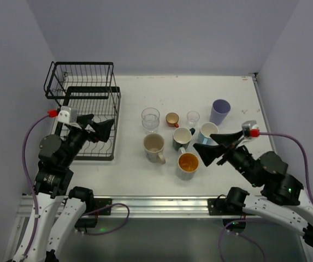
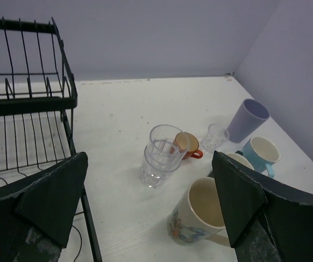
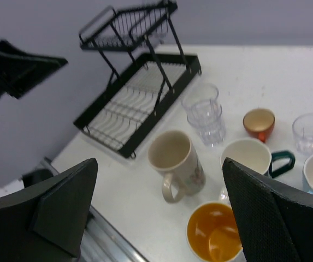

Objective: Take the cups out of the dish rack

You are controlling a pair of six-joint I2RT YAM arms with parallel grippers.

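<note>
The black wire dish rack (image 1: 88,117) stands at the left with no cup in it. All the cups stand on the table: a clear glass (image 1: 150,119), a small orange cup (image 1: 172,119), a small clear glass (image 1: 193,117), a lavender tumbler (image 1: 220,111), a light blue mug (image 1: 208,131), a teal mug (image 1: 182,138), a cream mug (image 1: 154,147) and an orange-lined mug (image 1: 188,165). My left gripper (image 1: 99,129) is open and empty over the rack's lower tray (image 2: 19,147). My right gripper (image 1: 215,145) is open and empty, just right of the orange-lined mug (image 3: 213,234).
Lilac walls close in the table on the left, back and right. A metal rail (image 1: 156,204) runs along the near edge. The rack's tall basket (image 1: 80,79) stands in the far left corner.
</note>
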